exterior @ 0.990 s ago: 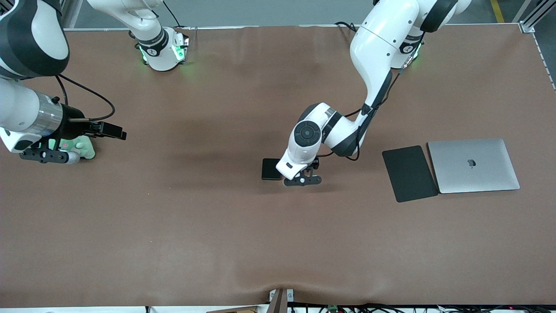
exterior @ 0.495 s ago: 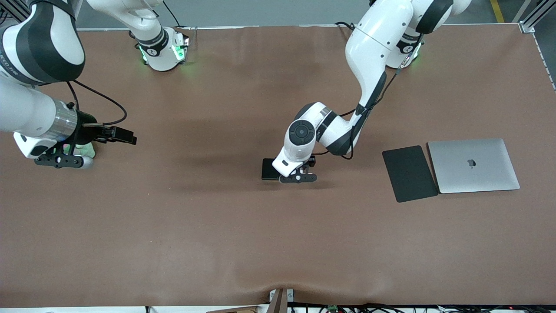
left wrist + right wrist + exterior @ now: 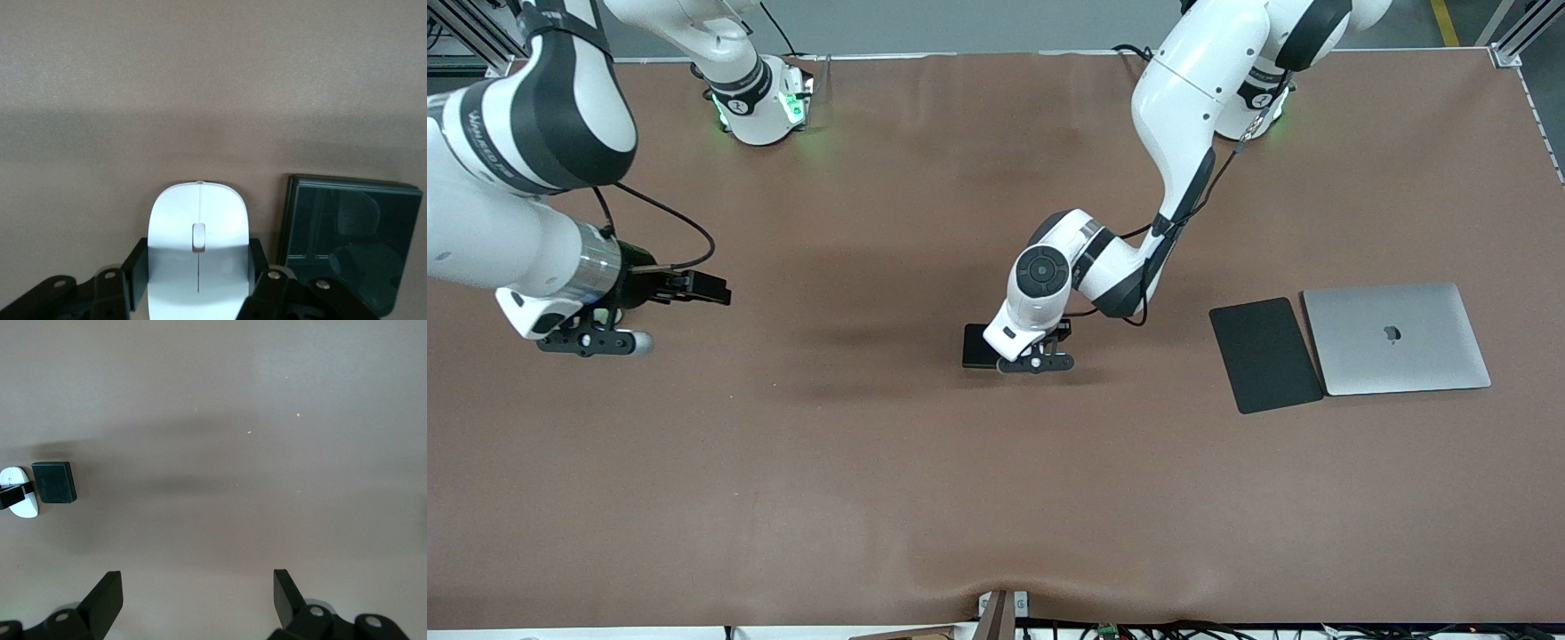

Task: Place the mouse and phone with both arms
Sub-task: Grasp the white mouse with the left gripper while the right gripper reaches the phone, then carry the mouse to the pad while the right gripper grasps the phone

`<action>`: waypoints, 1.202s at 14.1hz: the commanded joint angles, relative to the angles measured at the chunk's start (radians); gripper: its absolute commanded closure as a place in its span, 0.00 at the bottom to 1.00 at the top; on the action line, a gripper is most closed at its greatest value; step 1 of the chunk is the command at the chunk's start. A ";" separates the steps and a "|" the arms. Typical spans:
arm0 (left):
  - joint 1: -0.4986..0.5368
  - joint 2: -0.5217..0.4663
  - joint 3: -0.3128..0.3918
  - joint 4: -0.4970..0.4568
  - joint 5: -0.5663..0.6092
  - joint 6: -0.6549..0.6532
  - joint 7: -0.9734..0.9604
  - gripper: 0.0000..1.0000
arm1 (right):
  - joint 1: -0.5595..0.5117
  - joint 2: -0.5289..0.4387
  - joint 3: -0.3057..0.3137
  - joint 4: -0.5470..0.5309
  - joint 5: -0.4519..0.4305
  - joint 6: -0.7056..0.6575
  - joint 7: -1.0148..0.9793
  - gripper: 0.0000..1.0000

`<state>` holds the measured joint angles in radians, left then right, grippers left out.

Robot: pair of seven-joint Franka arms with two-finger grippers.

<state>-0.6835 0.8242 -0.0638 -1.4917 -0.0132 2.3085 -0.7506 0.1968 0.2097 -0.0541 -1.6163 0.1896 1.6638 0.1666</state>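
Left claw (image 3: pixel 198 283) is clamped on the glossy white oval mouse (image 3: pixel 198 248), low at mid-table (image 3: pixel 871 498), just beside the small black slab phone (image 3: pixel 347 237); it has shifted slightly toward the phone since 0.5 s ago. Right claw (image 3: pixel 198 600), fingers apart and holding nothing, has moved over bare table toward the middle.

Two white jointed arms with broad black bands: the left arm (image 3: pixel 1183 116) carries a round dark joint cap and a black cable along its forearm; the right arm (image 3: pixel 516 178) shows a silver wrist ring, grey lettering and looping black cable. Green lights glow at both bases.
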 commanded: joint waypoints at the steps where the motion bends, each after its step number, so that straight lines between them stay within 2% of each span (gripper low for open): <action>1: -0.005 -0.007 0.012 0.022 0.027 -0.055 -0.035 0.64 | 0.074 0.039 -0.006 0.012 0.005 0.030 0.028 0.00; 4: 0.038 -0.066 0.024 0.021 0.033 -0.131 -0.024 0.65 | 0.156 0.117 -0.006 0.042 0.017 0.091 0.120 0.00; 7: 0.097 -0.147 0.024 0.013 0.059 -0.229 -0.004 0.65 | 0.252 0.203 -0.006 0.049 0.017 0.227 0.137 0.00; 10: 0.176 -0.224 0.024 0.001 0.064 -0.346 0.079 0.65 | 0.331 0.336 -0.006 0.137 0.021 0.304 0.305 0.00; 12: 0.231 -0.272 0.021 -0.039 0.105 -0.362 0.097 0.65 | 0.394 0.434 -0.006 0.222 0.017 0.358 0.414 0.00; 17: 0.384 -0.344 0.021 -0.139 0.130 -0.356 0.227 0.65 | 0.464 0.562 -0.007 0.259 0.010 0.531 0.453 0.00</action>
<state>-0.3528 0.5429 -0.0341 -1.5480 0.0955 1.9441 -0.5662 0.6490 0.7098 -0.0493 -1.4190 0.1945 2.1713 0.6063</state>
